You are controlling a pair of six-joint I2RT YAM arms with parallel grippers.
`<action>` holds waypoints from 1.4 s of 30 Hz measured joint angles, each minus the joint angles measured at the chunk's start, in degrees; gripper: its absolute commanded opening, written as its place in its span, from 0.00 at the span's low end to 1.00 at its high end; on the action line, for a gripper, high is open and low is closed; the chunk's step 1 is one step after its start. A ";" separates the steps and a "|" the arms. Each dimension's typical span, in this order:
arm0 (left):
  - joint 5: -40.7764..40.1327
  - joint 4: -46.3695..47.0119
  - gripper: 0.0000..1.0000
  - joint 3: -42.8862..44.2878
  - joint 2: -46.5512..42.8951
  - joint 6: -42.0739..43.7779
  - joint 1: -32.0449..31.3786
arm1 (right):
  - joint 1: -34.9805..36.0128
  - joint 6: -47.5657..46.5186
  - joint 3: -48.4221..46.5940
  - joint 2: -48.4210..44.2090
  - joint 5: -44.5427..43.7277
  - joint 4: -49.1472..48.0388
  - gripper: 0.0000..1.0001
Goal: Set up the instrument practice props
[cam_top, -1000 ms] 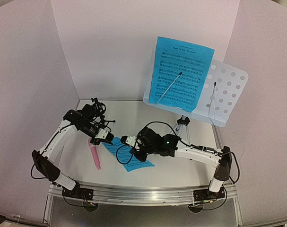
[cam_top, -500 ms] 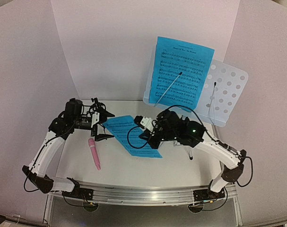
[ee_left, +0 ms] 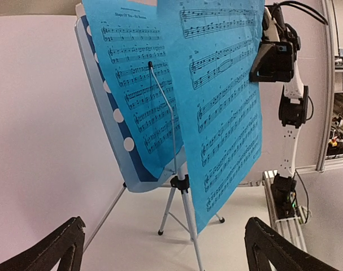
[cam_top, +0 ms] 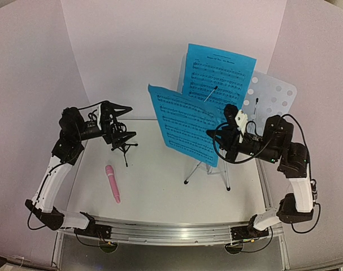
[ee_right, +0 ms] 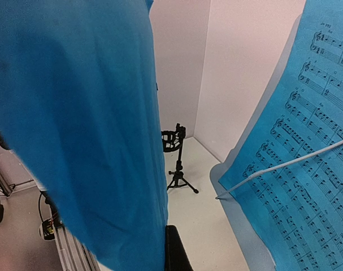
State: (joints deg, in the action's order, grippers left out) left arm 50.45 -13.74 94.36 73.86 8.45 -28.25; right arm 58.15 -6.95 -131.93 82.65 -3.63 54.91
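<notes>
Setting, as I see it from my remote station: robot lab test cell. White surface (cam_top: 160, 192) boxed on three sides by plain pale panels (cam_top: 120, 51); aluminium rail (cam_top: 171, 231) at the near edge carrying both arm bases; loose black cables (cam_top: 214, 148); metal framing (ee_left: 329, 68) beyond the enclosure.

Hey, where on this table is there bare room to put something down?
The widest bare patch of table lies between the pink microphone and the music stand legs, reaching the near edge. Crowded: far left around the mic mount, and right under the stand.
</notes>
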 measured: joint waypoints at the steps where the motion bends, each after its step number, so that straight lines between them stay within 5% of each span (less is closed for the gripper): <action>1: -0.10 0.20 0.97 1.36 1.01 -1.06 -0.69 | 0.00 -0.02 -0.36 -0.29 -0.10 0.18 0.00; 7: -1.19 0.82 0.94 7.27 7.65 -5.24 -9.49 | 0.00 -0.32 -1.76 -0.59 -0.38 1.19 0.00; 12: -1.17 0.96 0.81 13.48 14.49 -9.91 -11.99 | 0.00 -0.60 -2.66 -0.67 -0.53 1.96 0.00; 21: 0.38 1.93 0.04 15.18 17.75 -13.78 -16.50 | 0.00 -0.75 -2.91 -0.79 -1.94 2.17 0.00; 28: 0.97 5.02 0.00 16.32 17.98 -18.29 -16.32 | 0.02 -0.38 -3.09 -0.90 -6.05 2.13 0.01; 33: -0.15 4.89 0.00 20.68 19.38 -19.50 -17.89 | 0.01 2.21 -2.91 -1.21 -15.72 1.92 0.52; 38: -4.10 4.52 0.00 26.94 22.08 -19.94 -20.46 | 0.00 5.46 -0.17 -4.74 -24.87 0.69 0.81; 42: -8.23 1.83 0.00 37.07 27.59 -20.90 -22.86 | 0.00 8.47 0.87 -8.09 -29.32 -0.56 0.83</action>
State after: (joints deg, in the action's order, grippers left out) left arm 42.22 -11.91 131.43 101.45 -12.45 -51.11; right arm 58.15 1.52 -131.06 74.56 -32.95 54.36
